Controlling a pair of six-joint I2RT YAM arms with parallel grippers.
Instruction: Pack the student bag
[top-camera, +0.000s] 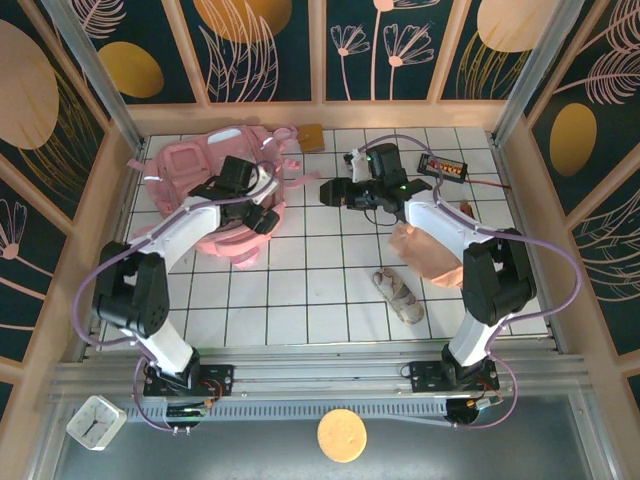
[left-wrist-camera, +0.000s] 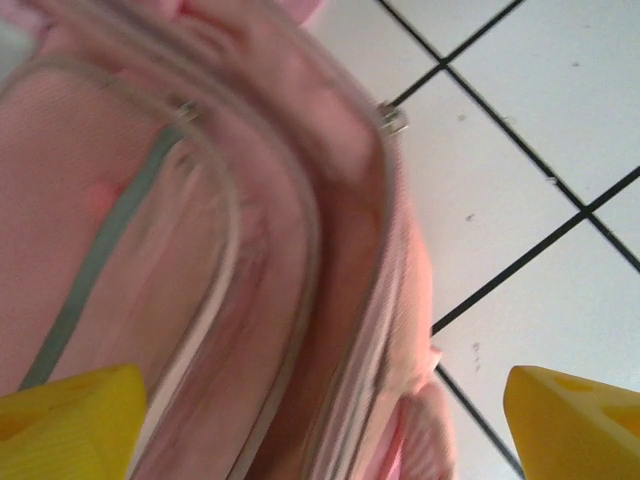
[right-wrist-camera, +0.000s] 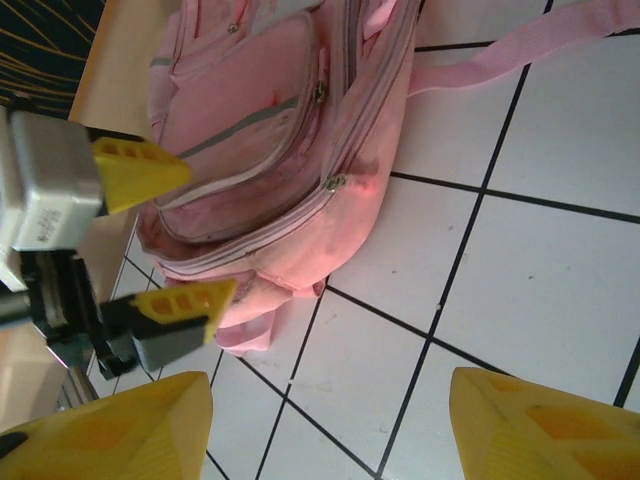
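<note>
Student bag, a large soft pink backpack with fabric front pockets, lies flat at the far left of the white tiled table, front face up. This posture probably serves to present its zips to the arms.

Left gripper, with yellow-tipped fingers, hangs over the bag's near right edge. Its jaws stand apart and hold nothing, with bag fabric lying between and beneath them. The placement suggests it is set to pinch a zip or a flap.

Right gripper, also yellow-tipped, is out over bare tiles just right of the bag. Its jaws are apart and empty and face the bag, likely ready to help with the opening.

Small beige-pink fabric pouch sits at the right, partly under the right arm and well apart from the bag. It is judged to be still unpacked.

Notes by view:
- The top view supplies the layout: both arms, the pouch, and a small black device with red digits at the far right.
- The right wrist view adds part of the bag's front, two metal zip pulls, a loose pink strap, and the left gripper's open fingers seen from the side.
- The left wrist view gives the curved zip track close up. Whether that track is shut cannot be told.
</note>
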